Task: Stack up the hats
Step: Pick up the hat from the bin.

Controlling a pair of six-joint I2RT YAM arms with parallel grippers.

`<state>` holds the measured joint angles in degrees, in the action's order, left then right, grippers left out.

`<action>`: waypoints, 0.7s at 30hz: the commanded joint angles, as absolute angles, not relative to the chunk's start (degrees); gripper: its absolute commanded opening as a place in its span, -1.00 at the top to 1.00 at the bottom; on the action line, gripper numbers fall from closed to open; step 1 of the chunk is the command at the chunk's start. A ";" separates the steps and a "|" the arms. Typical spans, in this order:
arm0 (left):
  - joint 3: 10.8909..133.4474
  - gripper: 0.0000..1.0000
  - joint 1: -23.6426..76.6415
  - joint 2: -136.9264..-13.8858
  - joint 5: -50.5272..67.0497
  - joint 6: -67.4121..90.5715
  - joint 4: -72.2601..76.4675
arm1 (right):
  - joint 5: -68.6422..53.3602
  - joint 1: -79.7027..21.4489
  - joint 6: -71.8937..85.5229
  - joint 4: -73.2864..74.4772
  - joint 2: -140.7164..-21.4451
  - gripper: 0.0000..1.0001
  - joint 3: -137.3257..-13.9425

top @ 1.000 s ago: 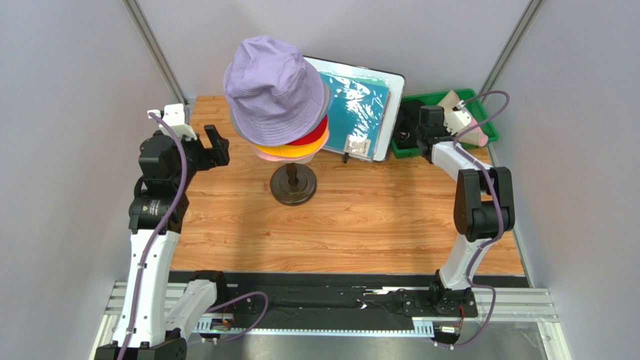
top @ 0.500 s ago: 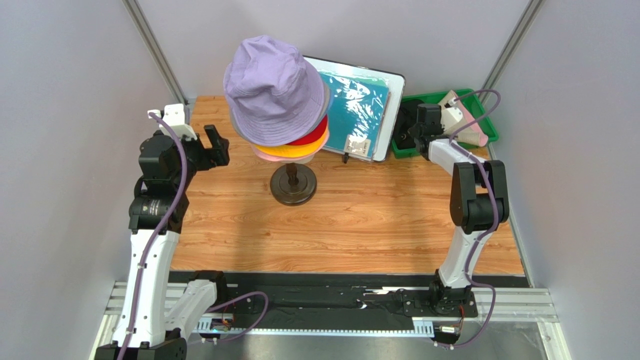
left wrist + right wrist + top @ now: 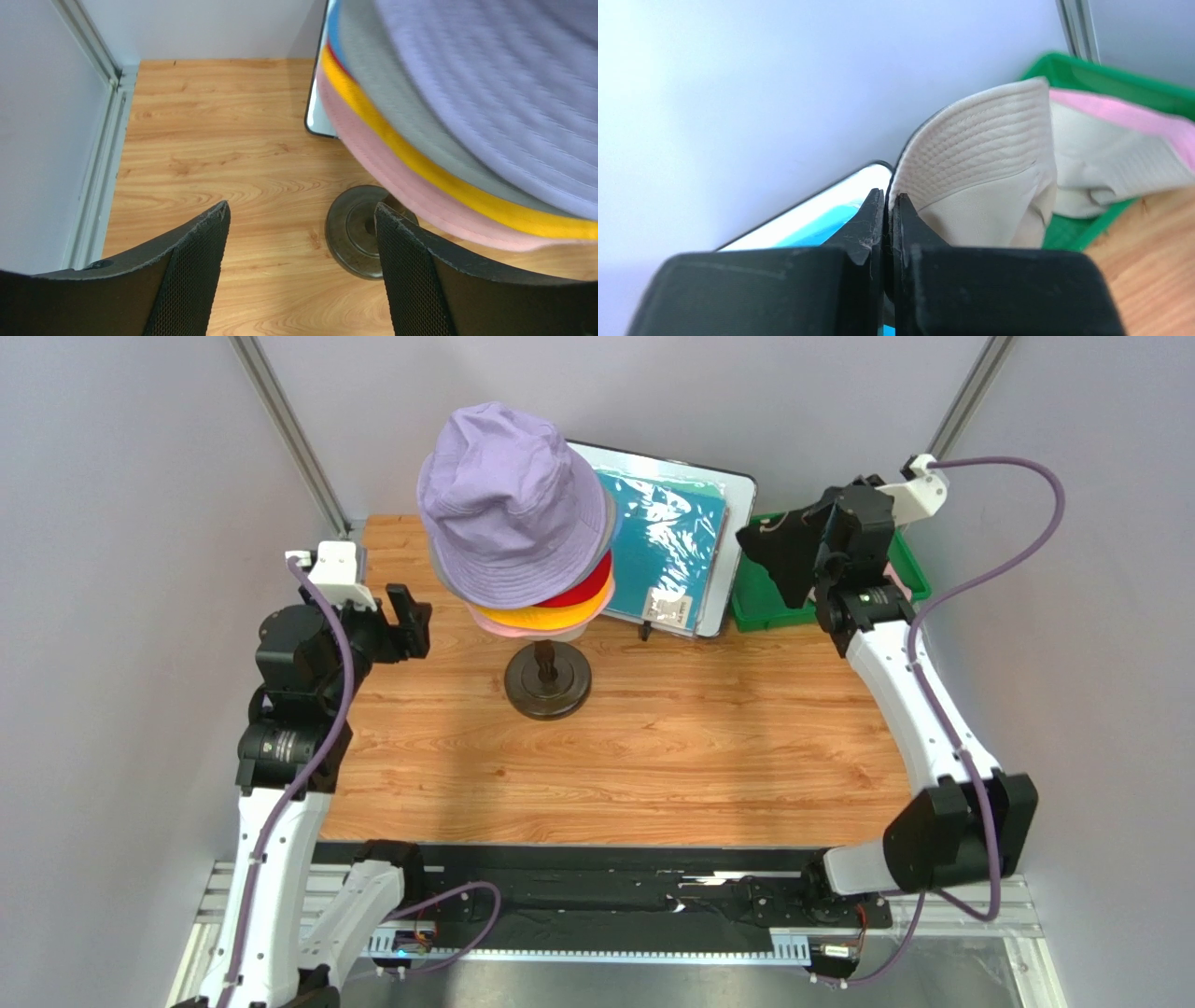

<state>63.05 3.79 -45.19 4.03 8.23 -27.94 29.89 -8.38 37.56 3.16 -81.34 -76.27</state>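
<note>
Pinching the stitched brim of a soft beige cloth bucket hat (image 3: 976, 154), the right gripper (image 3: 887, 203) holds it by a green plastic bin (image 3: 1102, 77). The hat looks light and floppy, its brim likely the firmest hold. The left gripper (image 3: 302, 210) hangs, jaws wide, beside the lavender-topped hat stack (image 3: 512, 504).

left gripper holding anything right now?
No: in the left wrist view the left gripper stands open, and only the wooden table and part of the hat stand's dark base show between its fingers.
</note>
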 commanded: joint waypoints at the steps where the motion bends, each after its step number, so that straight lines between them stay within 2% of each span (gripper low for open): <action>1: 63.72 -0.60 12.11 -40.09 -2.17 2.91 -25.66 | 32.78 -11.42 29.89 4.65 -75.25 1.00 -79.19; 5: 66.79 -0.54 21.51 -37.71 -10.53 0.44 -27.85 | 33.48 -15.72 25.24 7.38 -69.09 1.00 -79.80; 11: 72.15 -0.44 41.19 -38.40 -15.62 1.58 -28.56 | 39.20 -27.58 19.25 10.89 -62.06 1.00 -81.82; 13: 73.90 -0.43 51.47 -42.25 -19.93 0.62 -28.39 | 40.77 -31.35 18.63 11.86 -60.30 1.00 -81.65; 16: 75.49 -0.43 66.67 -49.53 -31.69 -2.52 -26.30 | 43.50 -35.31 18.45 11.87 -58.63 1.00 -80.34; 17: 75.50 -0.44 70.62 -51.40 -38.95 -3.85 -24.19 | 43.51 -35.94 18.89 11.78 -58.45 1.00 -79.90; 18: 75.59 -0.47 76.75 -53.24 -40.94 -5.09 -22.08 | 43.51 -36.64 19.59 11.69 -58.19 1.00 -79.63; 21: 77.34 -0.59 80.42 -60.45 -38.60 -3.70 -16.88 | 44.12 -39.28 21.62 11.60 -58.27 1.00 -78.93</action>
